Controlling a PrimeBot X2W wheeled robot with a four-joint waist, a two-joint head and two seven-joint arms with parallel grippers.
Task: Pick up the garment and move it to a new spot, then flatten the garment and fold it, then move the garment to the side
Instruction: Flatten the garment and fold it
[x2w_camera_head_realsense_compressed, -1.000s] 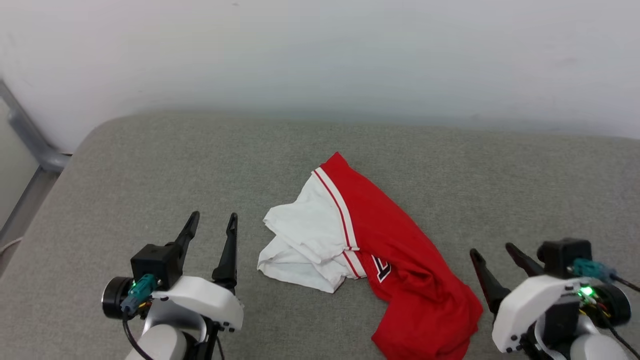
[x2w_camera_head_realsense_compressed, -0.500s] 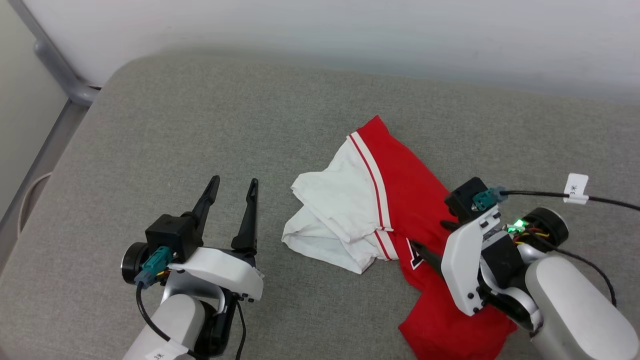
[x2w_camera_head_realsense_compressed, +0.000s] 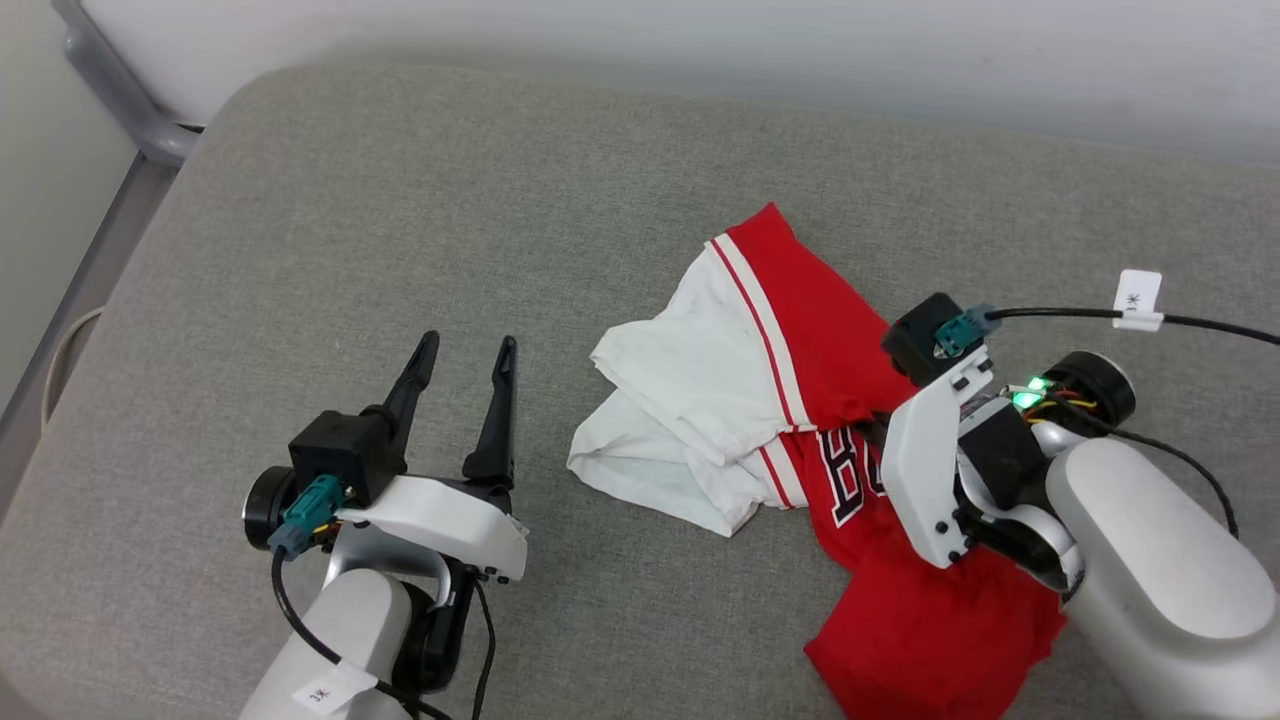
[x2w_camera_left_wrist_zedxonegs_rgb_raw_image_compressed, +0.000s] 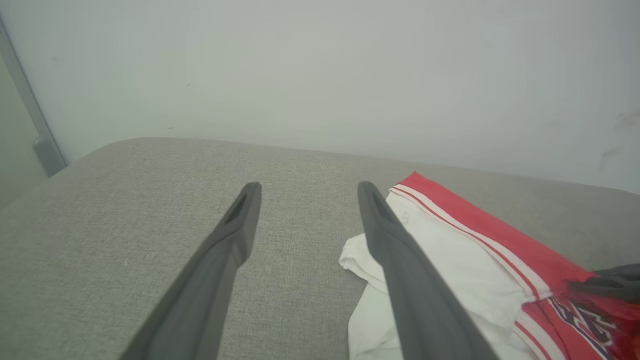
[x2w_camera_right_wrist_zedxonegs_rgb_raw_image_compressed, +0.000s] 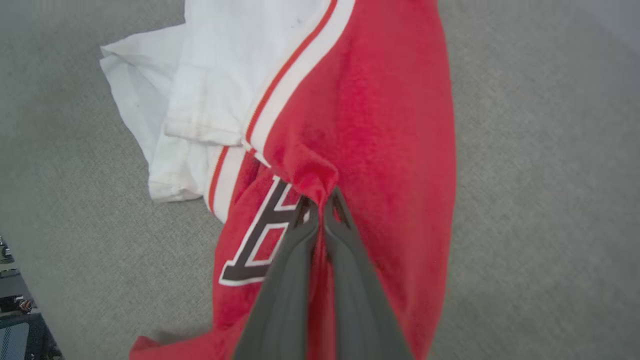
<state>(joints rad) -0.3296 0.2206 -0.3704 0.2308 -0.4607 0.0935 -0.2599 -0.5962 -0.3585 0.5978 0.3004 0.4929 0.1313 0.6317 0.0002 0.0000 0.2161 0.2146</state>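
- Your R gripper: the two long dark fingers are pressed together, tips pinching a small raised pucker of red cloth on the garment, a red jersey shirt w/ white short sleeves.
- The pinch sits just beside a black, white-outlined letter. The red-striped white trim starts near the tips and runs away from them.
- In the head view the R gripper is mostly hidden under its own white shell, which lies over the shirt's red middle.
- Your L gripper: fingers spread wide, nothing between them, pointing twd the wall.
- The shirt's white sleeve lies to the right of the L fingers, near but apart. In the L wrist view the right finger crosses in front of the sleeve; the head view shows a strip of bare cloth between them.
- Garment lies crumpled: white sleeves bunched on its left, red body running down to the near right, its lower part under your R forearm.
- Surface: grey woven cushion w/ a rounded far-left corner; garment is right of centre on it.
- Room: plain pale wall behind the cushion, grey metal tube at the far left.
- A black cable w/ a white tag leaves the R wrist.
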